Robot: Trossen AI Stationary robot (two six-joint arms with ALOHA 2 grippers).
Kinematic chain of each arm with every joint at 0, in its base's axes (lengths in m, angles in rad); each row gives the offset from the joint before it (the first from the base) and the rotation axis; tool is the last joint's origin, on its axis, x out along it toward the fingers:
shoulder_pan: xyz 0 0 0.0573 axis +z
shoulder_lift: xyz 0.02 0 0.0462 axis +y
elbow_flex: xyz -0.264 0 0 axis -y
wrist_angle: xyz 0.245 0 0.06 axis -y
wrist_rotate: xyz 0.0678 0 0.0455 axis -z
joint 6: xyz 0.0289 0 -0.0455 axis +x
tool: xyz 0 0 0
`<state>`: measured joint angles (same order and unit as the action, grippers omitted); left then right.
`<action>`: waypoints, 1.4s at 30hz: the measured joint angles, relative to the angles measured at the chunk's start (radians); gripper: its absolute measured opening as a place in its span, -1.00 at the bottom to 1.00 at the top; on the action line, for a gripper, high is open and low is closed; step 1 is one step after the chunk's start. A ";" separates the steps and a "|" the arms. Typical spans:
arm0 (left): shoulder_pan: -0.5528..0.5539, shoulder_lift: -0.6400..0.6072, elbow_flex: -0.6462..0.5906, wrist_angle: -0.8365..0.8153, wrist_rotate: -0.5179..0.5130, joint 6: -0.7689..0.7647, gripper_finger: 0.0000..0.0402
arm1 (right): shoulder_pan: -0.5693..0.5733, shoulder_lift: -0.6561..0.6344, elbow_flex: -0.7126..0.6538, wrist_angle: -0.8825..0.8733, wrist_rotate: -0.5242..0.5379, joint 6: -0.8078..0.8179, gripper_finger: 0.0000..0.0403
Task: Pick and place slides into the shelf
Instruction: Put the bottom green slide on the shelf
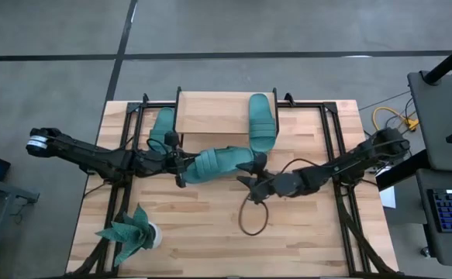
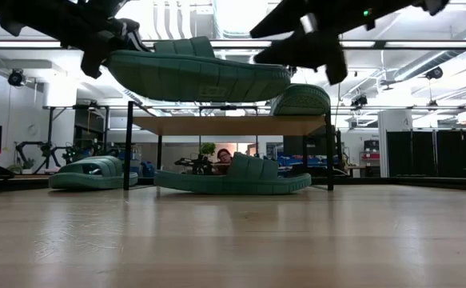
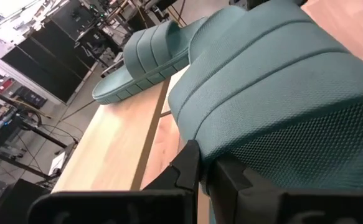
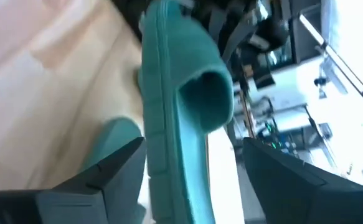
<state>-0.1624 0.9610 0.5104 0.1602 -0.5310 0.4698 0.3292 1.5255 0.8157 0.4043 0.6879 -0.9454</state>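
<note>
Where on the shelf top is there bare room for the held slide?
The shelf top is bare from its left edge to the slide on its right end. Crowded in front, where both tools meet around the held slide.

Robotics lab: equipment racks [image 2: 424,152], ceiling pipes [image 2: 169,20], concrete floor [image 1: 47,85].

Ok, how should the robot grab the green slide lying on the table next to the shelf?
Probably by its wide strap, coming straight down: that slide lies flat, sole down, left of the shelf, so the strap arches up. The left gripper holds another slide.
</note>
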 joint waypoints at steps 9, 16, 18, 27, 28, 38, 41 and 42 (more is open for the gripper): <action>-0.013 -0.009 0.001 0.006 0.002 -0.019 -0.99 | 0.000 0.079 0.150 -0.273 0.076 0.063 0.35; -0.025 -0.016 0.002 0.008 0.007 -0.020 -0.99 | -0.002 0.105 0.205 -0.305 0.128 0.158 0.28; -0.029 -0.024 0.002 0.005 0.007 -0.020 -0.99 | -0.002 0.112 0.215 -0.303 0.161 0.155 0.26; -0.034 -0.054 0.002 0.012 0.032 -0.021 -0.99 | -0.002 0.114 0.225 -0.304 0.178 0.155 -0.14; -0.035 -0.057 0.002 0.009 0.033 -0.021 -0.99 | -0.002 0.114 0.223 -0.304 0.178 0.157 -0.23; -0.035 -0.061 0.002 0.014 0.052 -0.020 -0.99 | -0.002 0.114 0.212 -0.305 0.174 0.164 -0.73; -0.035 -0.063 0.002 0.010 0.081 0.007 -0.90 | -0.002 0.112 0.206 -0.304 0.172 0.161 -0.73; -0.035 -0.064 0.002 0.008 0.099 0.028 -0.84 | -0.002 0.111 0.202 -0.304 0.171 0.157 -0.73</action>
<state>-0.1978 0.8966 0.5120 0.1677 -0.4317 0.4974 0.3275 1.6363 1.0178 0.1004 0.8592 -0.7883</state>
